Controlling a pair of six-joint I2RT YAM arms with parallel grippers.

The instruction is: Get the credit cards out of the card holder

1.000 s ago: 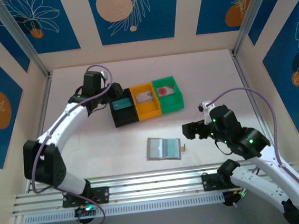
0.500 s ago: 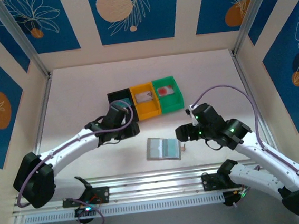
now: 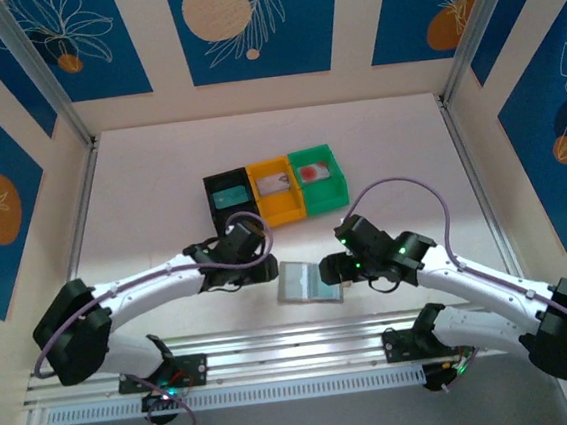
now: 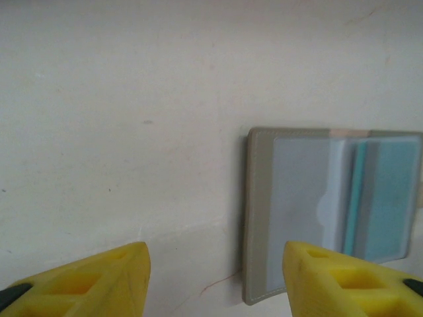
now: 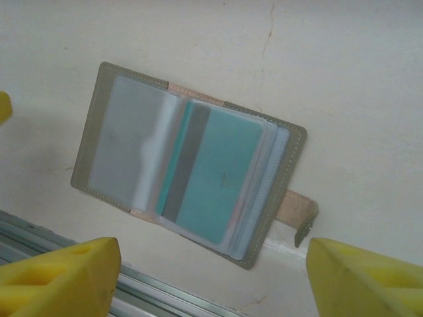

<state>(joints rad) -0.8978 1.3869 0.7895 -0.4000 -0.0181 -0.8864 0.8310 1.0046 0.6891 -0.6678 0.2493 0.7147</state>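
card holder (image 3: 304,281) lies open flat on the table (image 3: 159,174), by the front rail (image 3: 296,344). behind it sit a black bin (image 3: 228,204), orange bin (image 3: 276,192) and green bin (image 3: 318,177), contents too small to read. left gripper (image 4: 217,264) and right gripper (image 5: 215,257) both hang spread and empty. a teal card (image 5: 221,178) is tucked in a clear pocket. from above, the right arm hides the holder's right edge.

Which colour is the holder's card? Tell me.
The card is teal with a grey stripe; clearest in right wrist view.
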